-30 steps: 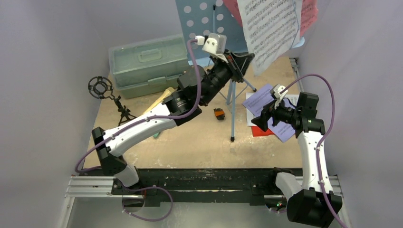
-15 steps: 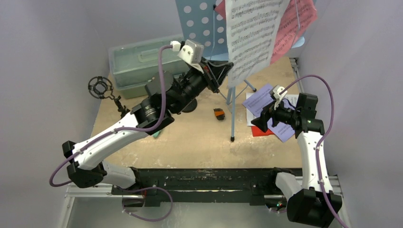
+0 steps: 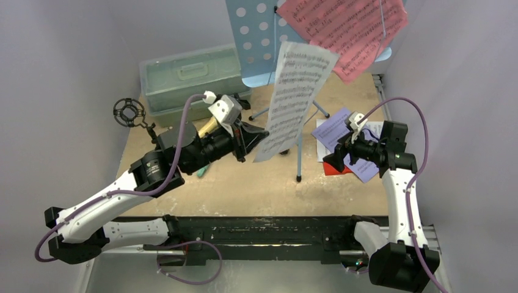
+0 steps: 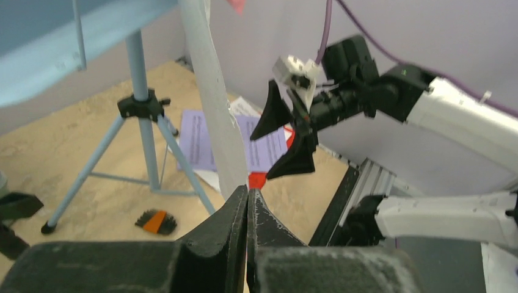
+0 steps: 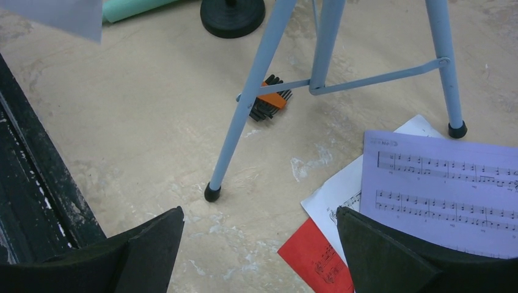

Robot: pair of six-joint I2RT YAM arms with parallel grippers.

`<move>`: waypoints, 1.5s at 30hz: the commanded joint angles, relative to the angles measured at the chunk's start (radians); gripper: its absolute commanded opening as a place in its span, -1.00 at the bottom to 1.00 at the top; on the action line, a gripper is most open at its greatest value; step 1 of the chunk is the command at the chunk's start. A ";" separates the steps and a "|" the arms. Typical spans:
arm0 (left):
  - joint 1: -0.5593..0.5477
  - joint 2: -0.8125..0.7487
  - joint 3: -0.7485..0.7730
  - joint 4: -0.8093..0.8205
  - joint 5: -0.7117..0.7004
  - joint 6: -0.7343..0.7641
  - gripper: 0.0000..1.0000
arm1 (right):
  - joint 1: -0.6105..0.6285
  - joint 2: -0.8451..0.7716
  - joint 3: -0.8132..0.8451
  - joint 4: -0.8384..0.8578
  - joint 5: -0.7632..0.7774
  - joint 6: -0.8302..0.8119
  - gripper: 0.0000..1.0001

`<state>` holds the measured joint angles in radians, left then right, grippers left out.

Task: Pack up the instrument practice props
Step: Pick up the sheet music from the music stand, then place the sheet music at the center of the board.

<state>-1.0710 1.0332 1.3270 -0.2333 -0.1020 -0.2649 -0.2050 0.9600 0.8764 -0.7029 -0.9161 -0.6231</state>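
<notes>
While left arm (image 3: 116,192) draws back, left fingers (image 4: 225,227) pinch white sheet (image 3: 296,91) | right fingers (image 5: 146,250) spread

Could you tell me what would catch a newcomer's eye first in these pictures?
The white music sheet is held up mid-air at centre, pinched at its left edge by the shut left hand. Behind it, the light-blue music rack carries a red sheet; at right, the open right hand hovers by a purple sheet lying flat.

Matt white paper music sheet (image 3: 294,91), translucent plastic case (image 3: 183,78), rough chalky tabletop (image 3: 244,183), smooth rack legs (image 5: 244,116).
</notes>
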 commanded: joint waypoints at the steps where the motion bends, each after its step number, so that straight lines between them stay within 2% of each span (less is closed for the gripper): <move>1: 0.002 -0.053 -0.102 -0.125 0.068 0.015 -1.00 | -0.002 0.009 0.032 -0.055 -0.037 -0.076 0.98; 5: 0.002 -0.073 -0.185 -0.173 0.097 0.030 -1.00 | -0.002 0.031 0.068 -0.127 -0.044 -0.148 0.98; 14: 0.002 -0.030 -0.272 -0.220 0.134 0.119 -1.00 | 0.005 0.055 0.118 -0.329 -0.057 -0.365 0.98; 24: 0.002 0.040 -0.286 -0.247 0.175 0.161 -1.00 | 0.181 0.017 0.039 -0.295 -0.068 -0.427 0.98; 31: 0.002 0.042 -0.309 -0.223 0.204 0.148 -1.00 | 0.191 -0.037 -0.007 -0.400 -0.196 -0.706 0.98; 45: 0.002 0.067 -0.329 -0.177 0.269 0.118 -1.00 | 0.227 -0.004 0.006 -0.428 -0.168 -0.755 0.98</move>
<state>-1.0710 1.0927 1.0008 -0.4652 0.1310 -0.1379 -0.0097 0.9535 0.8745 -1.1091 -1.0657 -1.3418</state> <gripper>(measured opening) 0.002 0.987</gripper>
